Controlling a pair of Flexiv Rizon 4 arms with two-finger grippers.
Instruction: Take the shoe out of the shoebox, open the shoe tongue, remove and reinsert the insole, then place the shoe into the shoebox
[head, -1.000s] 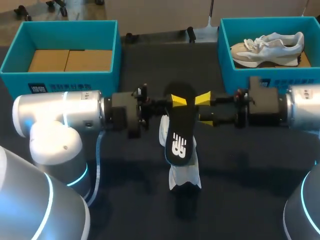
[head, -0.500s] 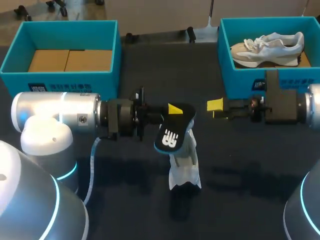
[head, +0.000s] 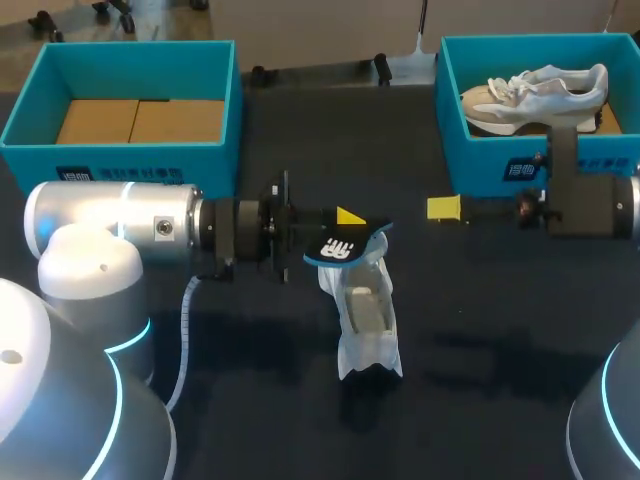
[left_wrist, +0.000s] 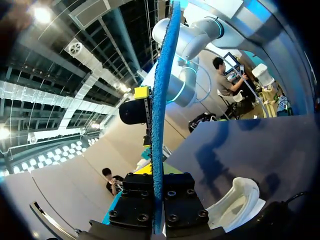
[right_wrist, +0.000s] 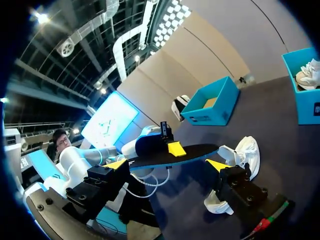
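Left arm comes in from the left side, and its left gripper (head: 346, 220) is clamped on the insole (head: 345, 248) near one end, with one yellow tip showing on the upper face. In the left wrist view the insole stands edge-on between the two black finger blocks, pinched from both sides, its blue underside turned that way. From the head view the insole is tilted, showing its black top with a white logo and a blue edge. It is held over the far end of the white shoe (head: 365, 320), and I cannot tell whether the two touch. The shoe lies on the dark table (head: 480, 330) near the middle, opening upward and lengthwise toward the camera, outside both boxes. The right gripper (head: 443, 208) sits well apart from the insole, off to the right and just in front of the right shoebox (head: 490, 160). In the right wrist view its fingers are spread wide with nothing between them, and the insole and the left gripper lie ahead of it. The right shoebox, which is teal, holds a second shoe (head: 535, 95), white and beige and lying on its side. The left shoebox (head: 130, 45), also teal, stands at the far left of the table and holds only a brown cardboard insert (head: 140, 120).
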